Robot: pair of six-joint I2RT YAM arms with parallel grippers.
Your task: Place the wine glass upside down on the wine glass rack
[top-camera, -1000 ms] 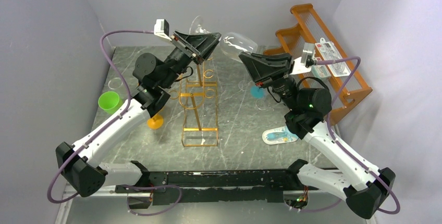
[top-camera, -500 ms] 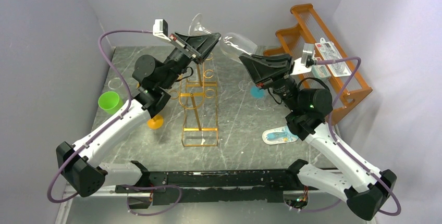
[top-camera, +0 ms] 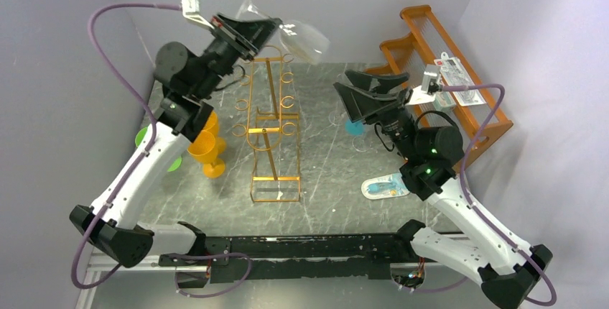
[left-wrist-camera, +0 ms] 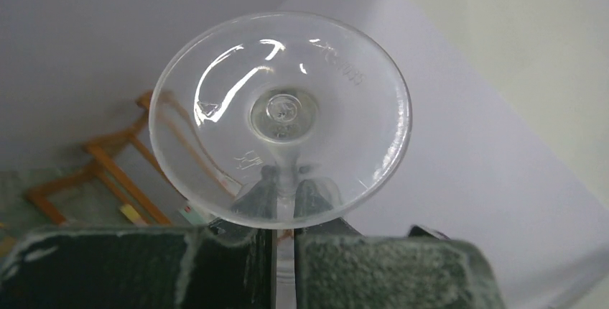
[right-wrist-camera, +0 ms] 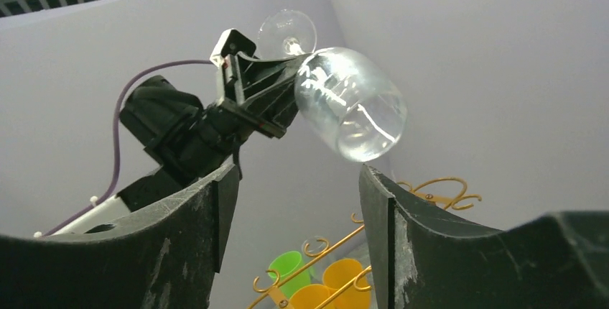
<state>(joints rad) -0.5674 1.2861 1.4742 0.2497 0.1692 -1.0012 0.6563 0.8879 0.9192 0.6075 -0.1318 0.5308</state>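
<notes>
The left hand [top-camera: 260,27] is clamped on the stem of the glass [top-camera: 305,42], high over the rack [top-camera: 267,131]. The right hand [top-camera: 341,82] is spread apart. The glass looks light, slippery and breakable, so the stem is the best hold.

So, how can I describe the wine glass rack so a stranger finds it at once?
Look at the grey table, near its middle. The rack is the thin golden wire stand there, with ring hooks down both sides. The orange shelf at the right is bigger and stepped.
</notes>
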